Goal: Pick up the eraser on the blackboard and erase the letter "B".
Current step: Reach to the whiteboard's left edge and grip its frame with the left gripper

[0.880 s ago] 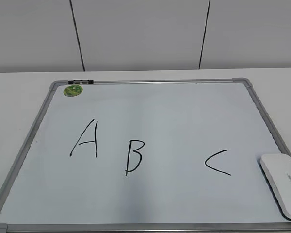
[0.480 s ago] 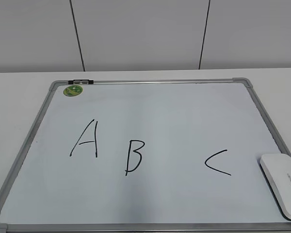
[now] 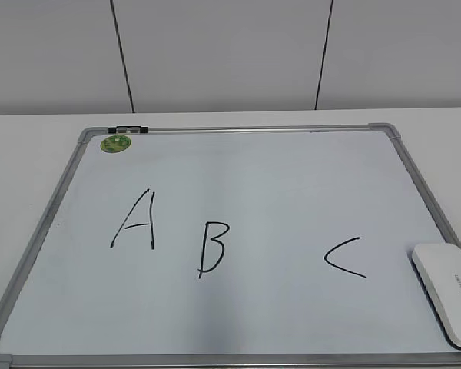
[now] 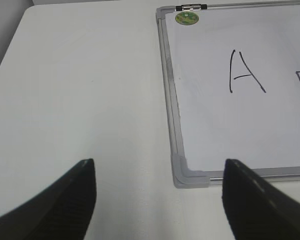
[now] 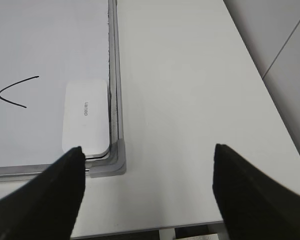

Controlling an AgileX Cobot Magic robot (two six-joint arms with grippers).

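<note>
The blackboard (image 3: 292,169) is a white board with a grey frame, lying flat on the table. The black letters A (image 3: 136,220), B (image 3: 211,247) and C (image 3: 344,257) are drawn on it. The white eraser (image 3: 448,290) lies flat in the board's near right corner; it also shows in the right wrist view (image 5: 86,116). My left gripper (image 4: 159,192) is open and empty, above the table by the board's near left corner (image 4: 189,173). My right gripper (image 5: 149,187) is open and empty, above the table beside the board's near right corner. Neither gripper shows in the exterior view.
A round green sticker (image 3: 116,143) and a black clip (image 3: 127,129) sit at the board's far left corner. White table (image 4: 80,100) extends left of the board and right of it (image 5: 190,100), with the table's edge close on the right. A grey panelled wall stands behind.
</note>
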